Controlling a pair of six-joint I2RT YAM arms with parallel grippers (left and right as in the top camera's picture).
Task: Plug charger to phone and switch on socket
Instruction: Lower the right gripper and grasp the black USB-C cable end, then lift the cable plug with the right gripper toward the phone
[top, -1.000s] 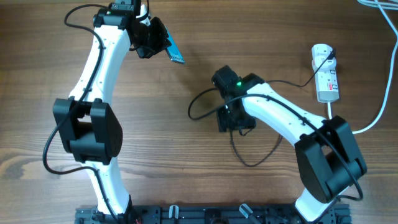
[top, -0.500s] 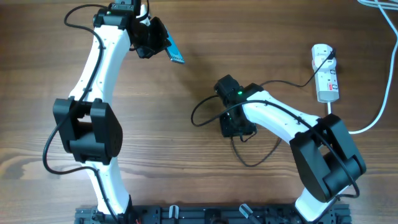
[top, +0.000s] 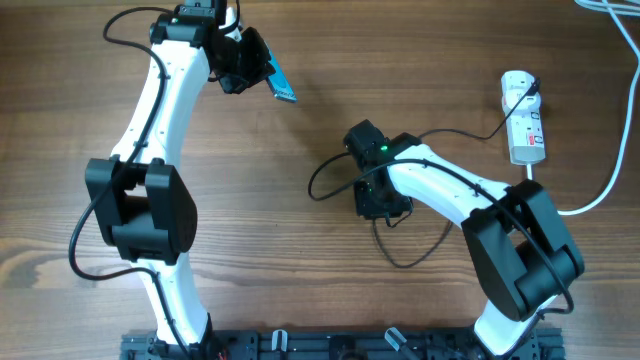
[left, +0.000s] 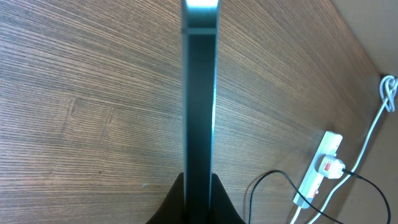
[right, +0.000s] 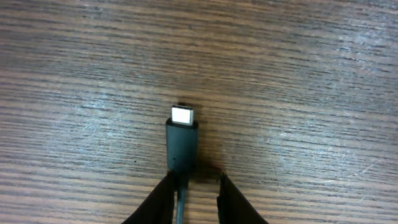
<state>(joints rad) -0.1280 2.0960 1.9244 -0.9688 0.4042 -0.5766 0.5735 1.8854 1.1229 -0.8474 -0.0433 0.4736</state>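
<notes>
Nearest you on the wood-grained desk, just past the black mounting rail, the slack of the charger lies in a loose loop, which looks like enough spare length for the plug to travel without tugging. A little further out, mid-desk, your right gripper sits low over the wood with its fingers narrowly parted either side of the cable just behind the plug housing. The metal tip juts out ahead of them, probably so it can lead into the port, but you cannot tell from these views whether they truly pinch the cable or only straddle it. Further out on the right the socket lies flat with the black lead running into it and its thick white cord trailing off the desk's far side; nothing is near its switch. Farthest away, at the far left, your left gripper has its fingers clamped on the phone, holding it on edge with the free end pointing outward, seemingly so its port faces the plug. The two are well apart, so you have yet to bring them together. Beyond the brown desk only a pale strip shows
</notes>
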